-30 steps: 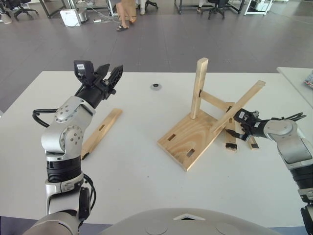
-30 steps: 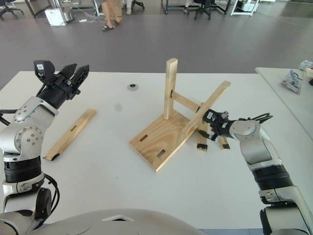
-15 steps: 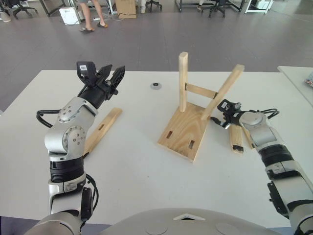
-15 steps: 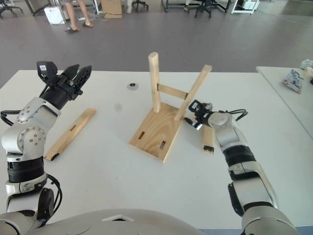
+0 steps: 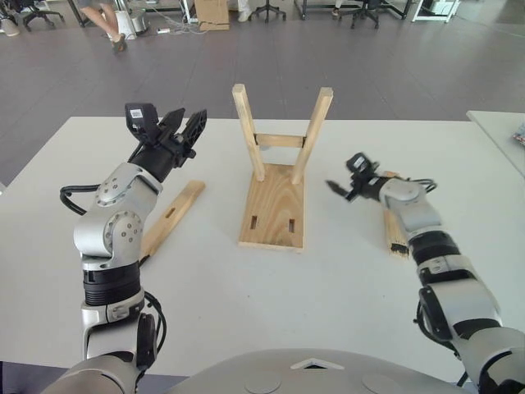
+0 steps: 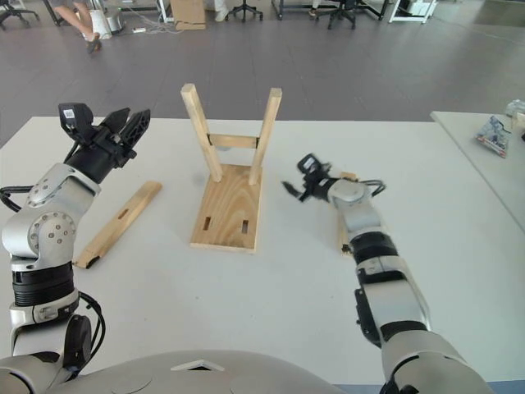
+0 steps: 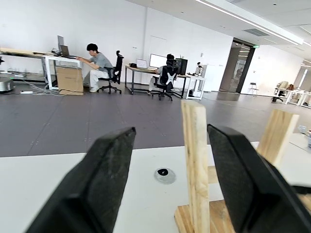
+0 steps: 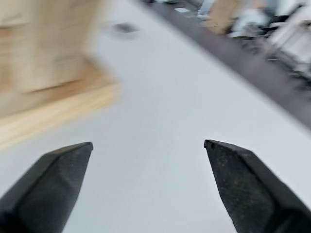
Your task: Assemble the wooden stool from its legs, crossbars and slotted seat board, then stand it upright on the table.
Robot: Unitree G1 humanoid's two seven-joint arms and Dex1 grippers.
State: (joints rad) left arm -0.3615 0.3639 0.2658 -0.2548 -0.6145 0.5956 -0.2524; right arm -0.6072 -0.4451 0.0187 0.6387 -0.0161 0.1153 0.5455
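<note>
– Looking at the stool, where does it sit?
– The seat board [image 5: 272,209] lies flat in the middle of the table [image 5: 344,287]. 2 legs [image 5: 248,131] stand in its far end, tops leaning apart, joined by 1 crossbar [image 5: 279,140]. The 2 near slots [image 5: 256,220] are empty.
– And the spare parts?
– 1 loose leg [image 5: 171,220] lies left of the board, near the left arm. The left gripper [image 5: 192,115] hangs raised above the table, fingers spread, grasping nothing. More loose pieces [image 5: 395,230] lie to the right. The right gripper [image 8: 148,142] sits just right of the board, apart from it, fingers spread too.
– What could go wrong?
– I judge the half-built frame shaky. A sideways nudge from the right gripper could rack the leaning legs out of their slots. Pressing a new leg in hard could lever the board up.
</note>
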